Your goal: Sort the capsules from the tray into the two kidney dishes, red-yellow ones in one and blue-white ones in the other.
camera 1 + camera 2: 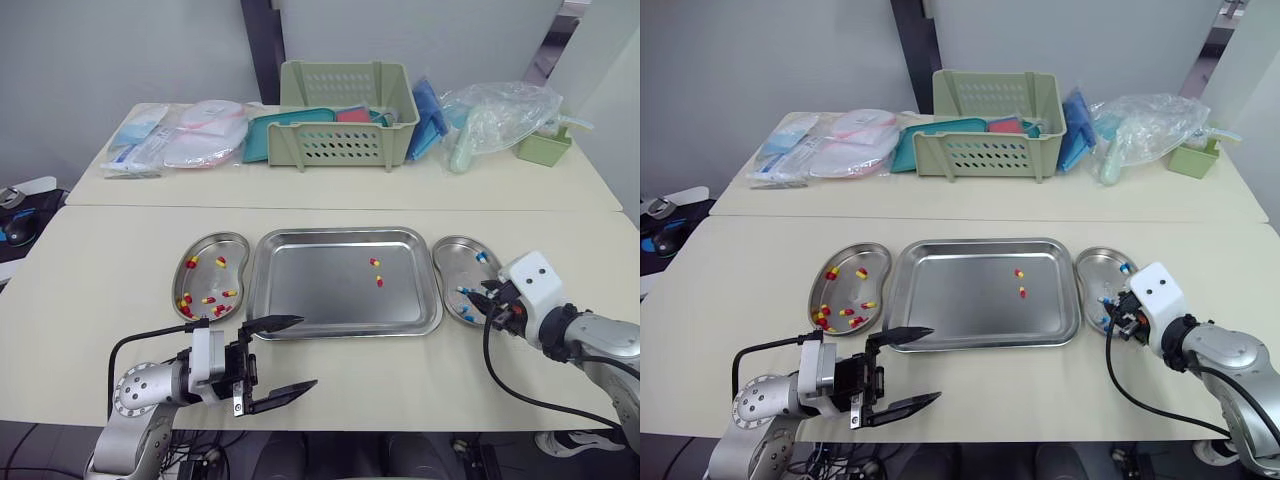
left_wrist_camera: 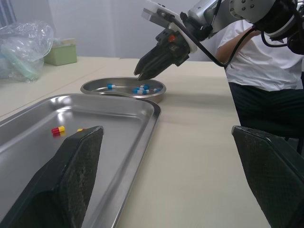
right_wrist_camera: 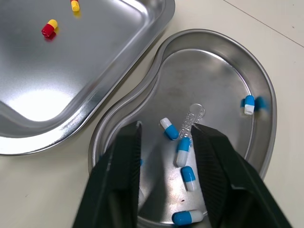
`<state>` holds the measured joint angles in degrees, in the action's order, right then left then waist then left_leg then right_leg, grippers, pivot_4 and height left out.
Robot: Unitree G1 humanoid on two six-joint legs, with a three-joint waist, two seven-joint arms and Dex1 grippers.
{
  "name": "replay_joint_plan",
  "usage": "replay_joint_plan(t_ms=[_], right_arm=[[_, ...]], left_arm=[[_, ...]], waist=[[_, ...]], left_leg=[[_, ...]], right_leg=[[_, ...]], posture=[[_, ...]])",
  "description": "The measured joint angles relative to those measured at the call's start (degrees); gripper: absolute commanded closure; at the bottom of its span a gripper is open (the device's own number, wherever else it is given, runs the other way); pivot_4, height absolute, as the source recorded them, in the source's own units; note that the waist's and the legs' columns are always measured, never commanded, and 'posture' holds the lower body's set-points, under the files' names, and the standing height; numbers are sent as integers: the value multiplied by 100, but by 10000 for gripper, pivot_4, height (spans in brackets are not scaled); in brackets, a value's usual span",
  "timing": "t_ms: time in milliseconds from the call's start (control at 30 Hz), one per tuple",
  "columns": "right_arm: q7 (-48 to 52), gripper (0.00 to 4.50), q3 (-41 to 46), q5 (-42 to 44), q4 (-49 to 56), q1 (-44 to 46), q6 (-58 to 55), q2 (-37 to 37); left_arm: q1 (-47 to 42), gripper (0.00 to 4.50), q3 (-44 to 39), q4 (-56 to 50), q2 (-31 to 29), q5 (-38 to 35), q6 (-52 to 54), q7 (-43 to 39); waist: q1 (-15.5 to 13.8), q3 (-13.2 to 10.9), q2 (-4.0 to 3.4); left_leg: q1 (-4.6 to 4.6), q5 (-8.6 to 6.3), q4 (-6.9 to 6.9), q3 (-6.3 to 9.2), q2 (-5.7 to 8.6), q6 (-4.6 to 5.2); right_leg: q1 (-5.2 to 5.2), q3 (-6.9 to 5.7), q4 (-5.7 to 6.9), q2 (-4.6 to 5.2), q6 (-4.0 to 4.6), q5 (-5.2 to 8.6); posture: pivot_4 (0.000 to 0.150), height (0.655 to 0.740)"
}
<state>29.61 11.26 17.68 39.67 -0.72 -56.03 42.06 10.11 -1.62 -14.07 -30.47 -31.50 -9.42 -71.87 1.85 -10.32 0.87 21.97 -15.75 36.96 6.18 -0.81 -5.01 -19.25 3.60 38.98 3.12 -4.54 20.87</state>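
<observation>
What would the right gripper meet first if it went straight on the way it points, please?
Most likely the blue-white capsules in the kidney dish right ahead of the right gripper, whose fingers are open; the exact depth is unclear.

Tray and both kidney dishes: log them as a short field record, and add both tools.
tray: holds two red-yellow capsules, no blue-white ones seen
left kidney dish: sorted red-yellow capsules only
right kidney dish: blue-white capsules only
left tool: open, empty, by the tray's front left corner
right tool: open, over the right kidney dish, gripping nothing
</observation>
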Motion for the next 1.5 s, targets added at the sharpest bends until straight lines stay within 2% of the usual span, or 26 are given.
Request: replay_joint_plan(t_ms=[200,433,600,700,900,1100,1500], right_arm=[[50,653,19,-14,-13,-38,294,16],[548,260,77,-196,-42,-649,1755,135],[1376,260,437,-336,-666,-1467,3759,179],[1883,260,730,-258,-1161,-1653,4513,233],[3190,260,1402,266,-2604,-1526,5067,965],[4049,260,1699,348,-3706,-1317,5352,1629],[4243,260,1687,324,-3561,-1453,5315,1636]], left_arm=[[-1,0,-15,-25,-6,6,122,207],[254,0,-534,-386,-131,273,554,1305],[885,0,-1773,-486,-248,477,1059,2451],[971,0,-2486,-234,-293,373,1395,2881],[1356,0,-3677,1034,-865,219,1545,2587],[1583,0,-3882,1812,-1042,261,1533,2177],[1937,0,-3924,2294,-1035,480,1270,1985]], waist=[[0,0,0],[3,0,1],[0,-3,6],[-1,-4,8],[13,-8,9],[0,-12,16],[2,-13,17]], left_leg=[[0,0,0,0,0,0],[0,0,-1,0,0,0],[-5,0,0,-1,-1,0],[-13,0,1,-3,-1,0],[-16,0,-2,-9,-1,0],[-14,-1,-3,-7,-2,0],[-13,-1,-3,-10,-4,-1]], right_leg=[[0,0,0,0,0,0],[0,1,-2,0,0,0],[6,0,-2,0,0,0],[15,0,-1,2,0,0],[13,2,-2,1,0,0],[14,0,-4,2,0,1],[13,1,-3,2,0,1]], posture=[[1500,7400],[1500,7400],[1500,7400],[1500,7400],[1500,7400],[1500,7400],[1500,7400]])
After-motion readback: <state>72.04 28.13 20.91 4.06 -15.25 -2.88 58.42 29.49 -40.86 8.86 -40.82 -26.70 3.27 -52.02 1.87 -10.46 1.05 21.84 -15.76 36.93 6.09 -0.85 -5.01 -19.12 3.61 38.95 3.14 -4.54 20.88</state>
